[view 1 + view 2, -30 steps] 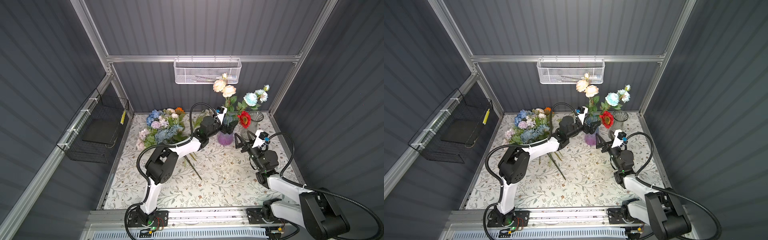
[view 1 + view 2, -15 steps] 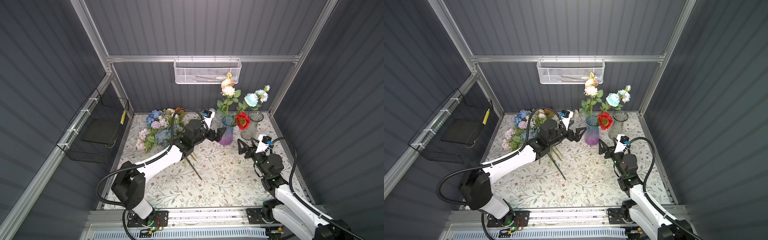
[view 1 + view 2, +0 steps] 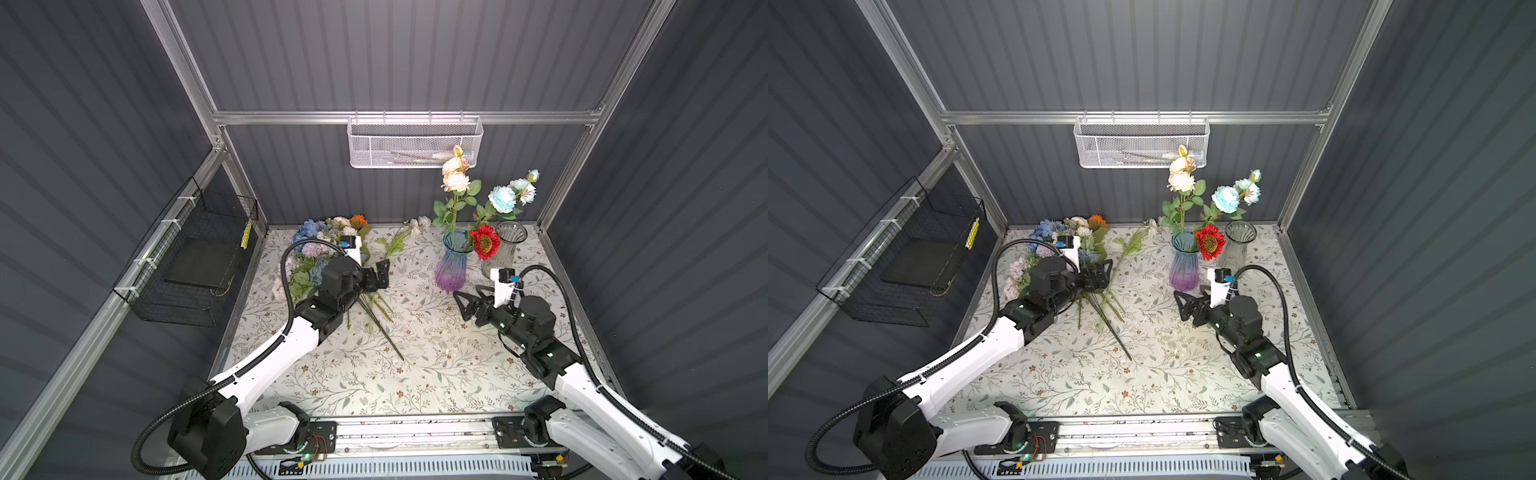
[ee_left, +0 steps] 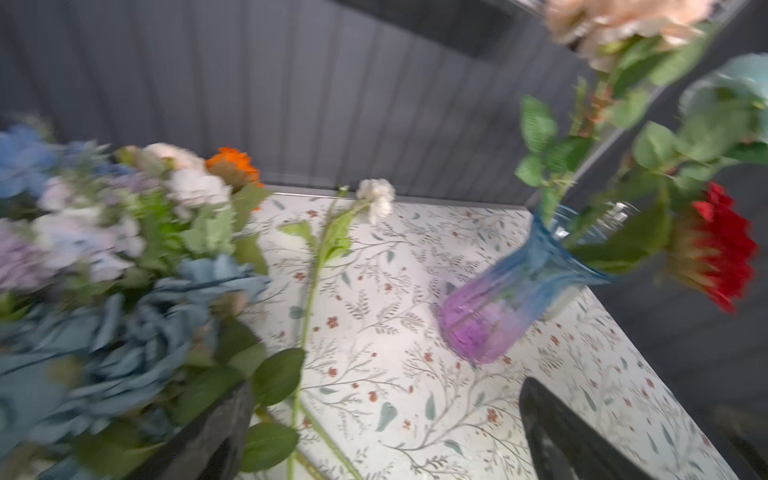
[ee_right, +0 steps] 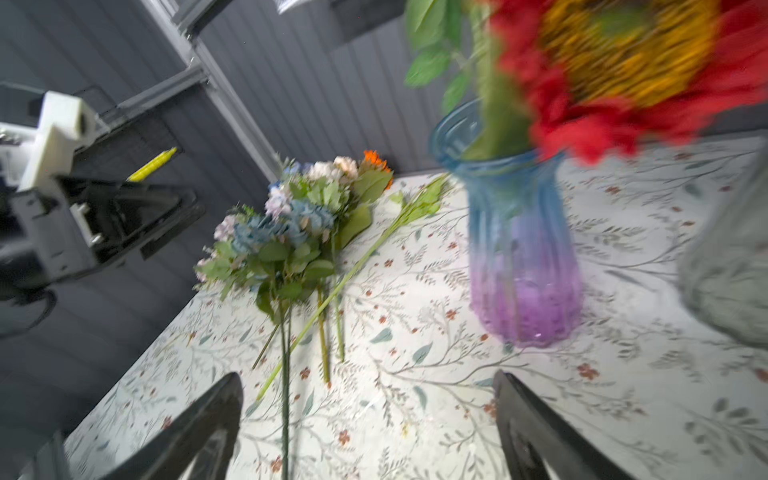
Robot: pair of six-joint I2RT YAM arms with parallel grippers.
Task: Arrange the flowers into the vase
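Both top views: flower pile [image 3: 318, 259] lies in the counter's [image 3: 415, 374] back-left corner, with the stems fanned toward the middle. Left gripper [image 3: 379, 275] is over the stems at the pile's inner edge, jaws spread wide, holding nothing. Loose white-headed stem [image 3: 395, 243] lies just past it, toward the back edge. Blue-purple vase [image 3: 452, 266] stands upright near the back edge, right of centre, with peach, pale-blue and red heads in it. Clear vase [image 3: 500, 249] stands just beside it. Right gripper [image 3: 467, 296] is just in front of the blue-purple vase, not touching, jaws wide, holding nothing.

Left wrist (blurred): pile leaves overlap one finger [image 4: 216, 436]. The loose white-headed stem runs along the counter between the spread fingers. The vase is ahead, apart.

Right wrist (blurred): only counter and stem ends show between the spread fingers [image 5: 536, 432]. The vase is close ahead, the pile farther off.
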